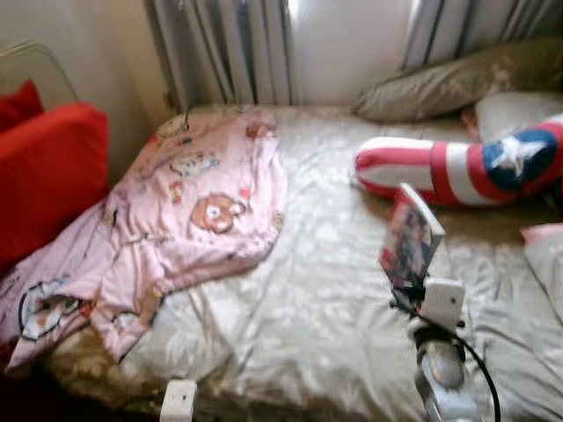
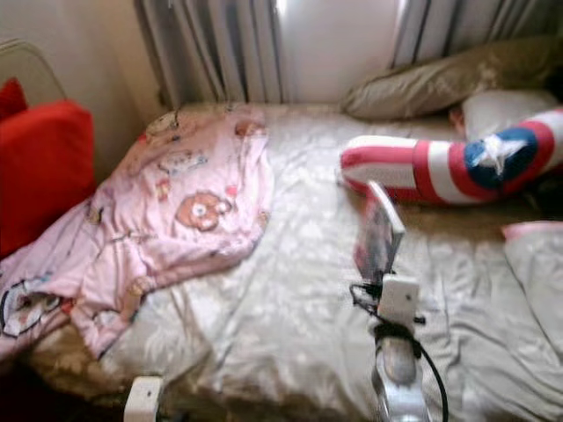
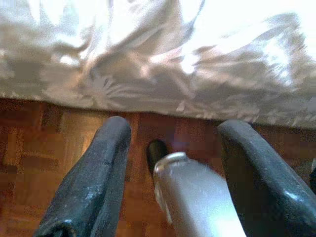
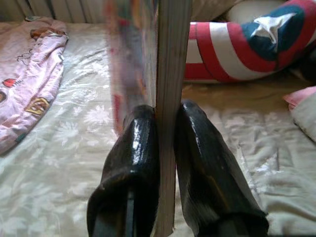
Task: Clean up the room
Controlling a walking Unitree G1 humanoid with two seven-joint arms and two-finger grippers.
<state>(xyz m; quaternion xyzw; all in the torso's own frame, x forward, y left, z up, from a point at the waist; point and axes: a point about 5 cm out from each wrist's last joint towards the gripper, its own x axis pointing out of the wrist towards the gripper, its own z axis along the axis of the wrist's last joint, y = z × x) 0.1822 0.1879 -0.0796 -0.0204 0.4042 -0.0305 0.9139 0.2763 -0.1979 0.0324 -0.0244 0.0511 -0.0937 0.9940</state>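
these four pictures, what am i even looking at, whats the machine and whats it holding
This is a two-armed robot tidying a bedroom. The two top pictures come from its head camera, looking down at a bed. The other two come from cameras on its wrists, looking along each gripper's black fingers.

On the bed lie a pink cartoon-print blanket, a red, white and blue star-shield pillow and a beige pillow. A red cushion sits beside the bed.

The right gripper is raised above the bed, pinching a thin book upright between its fingers. The left gripper hangs low and open over the wooden floor at the bed's edge, holding nothing.
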